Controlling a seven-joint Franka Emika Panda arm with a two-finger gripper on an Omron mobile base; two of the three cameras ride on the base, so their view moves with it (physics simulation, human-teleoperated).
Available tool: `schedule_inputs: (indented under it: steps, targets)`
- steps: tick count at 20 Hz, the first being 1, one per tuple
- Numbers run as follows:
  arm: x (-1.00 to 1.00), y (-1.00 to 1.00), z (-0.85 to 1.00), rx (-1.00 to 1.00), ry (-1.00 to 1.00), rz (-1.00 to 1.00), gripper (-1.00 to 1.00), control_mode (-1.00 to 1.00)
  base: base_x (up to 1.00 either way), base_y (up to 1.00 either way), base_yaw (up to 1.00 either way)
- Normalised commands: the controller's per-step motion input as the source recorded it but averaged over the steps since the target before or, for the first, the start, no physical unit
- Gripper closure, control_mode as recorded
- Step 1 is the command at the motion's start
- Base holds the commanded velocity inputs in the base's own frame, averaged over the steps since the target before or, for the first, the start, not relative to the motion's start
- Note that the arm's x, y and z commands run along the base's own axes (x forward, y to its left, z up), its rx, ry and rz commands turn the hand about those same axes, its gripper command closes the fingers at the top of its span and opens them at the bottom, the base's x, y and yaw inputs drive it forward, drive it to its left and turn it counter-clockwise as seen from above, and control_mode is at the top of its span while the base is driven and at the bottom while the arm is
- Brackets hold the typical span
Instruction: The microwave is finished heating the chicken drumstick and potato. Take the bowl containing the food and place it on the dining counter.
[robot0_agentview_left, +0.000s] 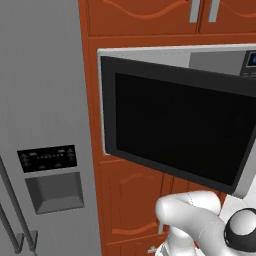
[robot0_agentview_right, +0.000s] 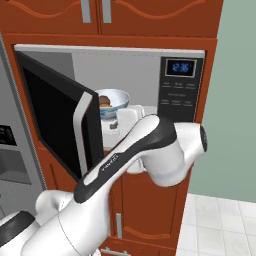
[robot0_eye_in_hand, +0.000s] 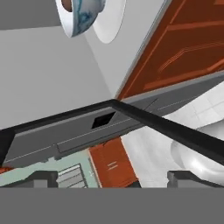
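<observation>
Fridge sits at 9 o'clock in the left base view, its dispenser panel low on the door; not part of the job. Microwave door is swung wide open on its left hinge (so the cavity is reachable from the front), and in the left base view it fills the 3 o'clock side.

Bowl stands on the white turntable inside the cavity, roughly 12 o'clock from the arm's elbow in the right base view. Food: dark brown lump visible above the rim, the tan piece too small to tell apart here. In the hand view the bowl is at 12 o'clock, well apart from the tips.

Gripper: the two tips at 6 o'clock stand wide apart w/ nothing between them, so fingers are parted, not holding anything. The hand is rolled, prob. to clear the door edge on approach.

Judgement: reach phase; bowl not yet grasped, dining counter leg not begun.
</observation>
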Motion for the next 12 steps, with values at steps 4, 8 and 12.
schedule_inputs:
  steps: [4, 8, 12]
  targets:
    - [-0.55, 0.57, 0.0, 0.16, 0.09, 0.25, -1.0, -1.0, 0.0, 0.0, 0.0]
    - [-0.61, 0.65, 0.0, 0.19, 0.07, 0.26, -1.0, -1.0, 0.0, 0.0, 0.0]
    - [-0.71, 0.57, 0.0, 0.23, 0.05, 0.28, -1.0, -1.0, 0.0, 0.0, 0.0]
